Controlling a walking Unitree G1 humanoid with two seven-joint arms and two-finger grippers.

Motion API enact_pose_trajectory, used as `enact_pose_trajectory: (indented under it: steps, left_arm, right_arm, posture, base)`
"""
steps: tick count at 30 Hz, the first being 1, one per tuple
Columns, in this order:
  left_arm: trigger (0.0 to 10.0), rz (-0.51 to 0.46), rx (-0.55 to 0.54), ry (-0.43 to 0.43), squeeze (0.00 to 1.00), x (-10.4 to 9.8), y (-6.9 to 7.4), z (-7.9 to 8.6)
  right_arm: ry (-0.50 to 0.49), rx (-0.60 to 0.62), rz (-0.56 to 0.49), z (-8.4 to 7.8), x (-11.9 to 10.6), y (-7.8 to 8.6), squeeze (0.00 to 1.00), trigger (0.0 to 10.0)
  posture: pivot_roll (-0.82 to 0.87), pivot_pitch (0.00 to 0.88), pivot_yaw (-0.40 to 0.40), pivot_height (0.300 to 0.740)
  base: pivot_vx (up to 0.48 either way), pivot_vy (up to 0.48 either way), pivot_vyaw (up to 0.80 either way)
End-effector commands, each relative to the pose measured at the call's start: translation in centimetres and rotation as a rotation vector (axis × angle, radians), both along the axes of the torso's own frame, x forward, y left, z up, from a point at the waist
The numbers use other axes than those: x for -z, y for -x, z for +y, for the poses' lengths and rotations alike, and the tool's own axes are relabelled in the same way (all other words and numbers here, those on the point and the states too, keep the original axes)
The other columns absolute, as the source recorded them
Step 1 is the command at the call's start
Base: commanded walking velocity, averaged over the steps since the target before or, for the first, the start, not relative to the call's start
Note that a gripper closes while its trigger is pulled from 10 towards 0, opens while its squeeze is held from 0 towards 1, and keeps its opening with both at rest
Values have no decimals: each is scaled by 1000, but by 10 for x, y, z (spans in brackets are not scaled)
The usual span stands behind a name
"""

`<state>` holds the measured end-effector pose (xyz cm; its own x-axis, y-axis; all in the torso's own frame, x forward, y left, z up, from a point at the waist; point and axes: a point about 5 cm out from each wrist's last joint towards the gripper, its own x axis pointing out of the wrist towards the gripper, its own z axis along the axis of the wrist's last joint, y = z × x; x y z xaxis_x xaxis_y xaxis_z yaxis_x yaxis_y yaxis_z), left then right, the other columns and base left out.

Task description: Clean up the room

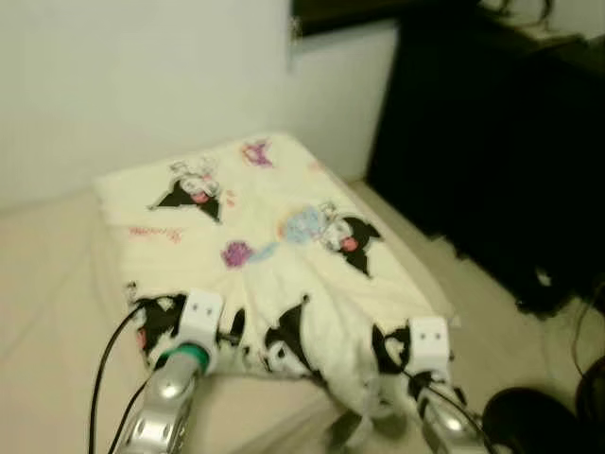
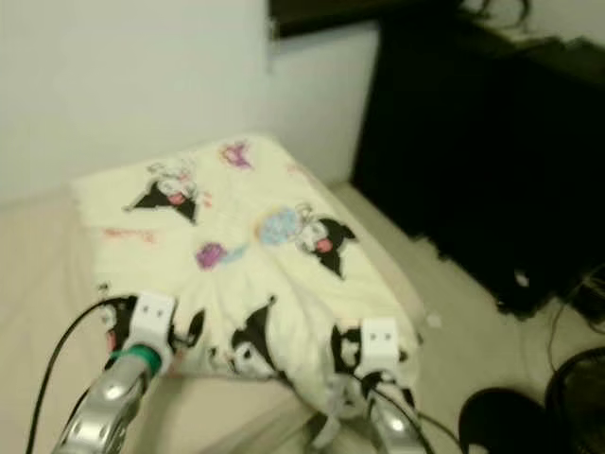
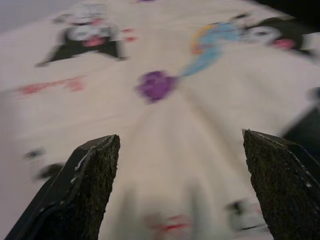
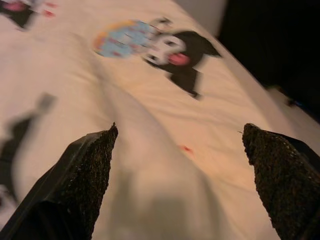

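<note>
Cartoon-print blanket (image 1: 274, 246) lies spread over the bed (image 1: 47, 284), far part mostly flat, near edge bunched and drooping off the corner by the right gripper (image 4: 180, 175); left gripper (image 3: 177, 185) sits at the near edge too, both with fingers apart, holding nothing; tidying looks partway, near edge not yet smoothed, dark cabinet (image 1: 501, 142) beside

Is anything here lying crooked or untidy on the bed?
Yes. The cartoon-print blanket lies askew on the bed, and its near edge is bunched, hanging in a rumpled fold between the left gripper and the right gripper. Both have open fingers over the fabric.
</note>
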<state>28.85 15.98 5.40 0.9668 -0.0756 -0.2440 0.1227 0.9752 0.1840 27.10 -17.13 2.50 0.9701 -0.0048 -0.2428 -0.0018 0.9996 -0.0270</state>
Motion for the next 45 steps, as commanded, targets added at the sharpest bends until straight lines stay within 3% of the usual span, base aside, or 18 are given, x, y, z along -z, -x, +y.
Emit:
enact_pose_trajectory:
  steps: [1, 28, 31, 36, 45]
  left_arm:
    - [10000, 10, -7, -18, 0, 3, 2, 4]
    - [10000, 43, 31, -41, 0, 5, 0, 0]
    - [10000, 42, 22, -38, 0, 5, 1, 2]
    - [10000, 51, 46, -37, 0, 7, 4, -5]
    - [10000, 58, 79, -20, 0, 5, -4, -12]
  right_arm:
    - [-8, -13, 33, 5, 7, 4, 0, 10000]
    - [-64, 124, 47, -7, 8, 2, 0, 10000]
    - [-76, 194, 78, -11, 13, 4, 0, 10000]
    - [-64, 208, 79, -16, 13, 7, 0, 10000]
    - [-57, 246, 77, -20, 15, 15, 0, 10000]
  posture:
    - [47, 0, 22, 740]
    - [50, 0, 34, 740]
    - [51, 0, 39, 740]
    - [39, 0, 56, 740]
    - [19, 0, 67, 740]
  base:
    - [0, 0, 800]
    - [0, 0, 789]
    - [0, 0, 0]
    - [0, 0, 0]
    - [0, -463, 0]
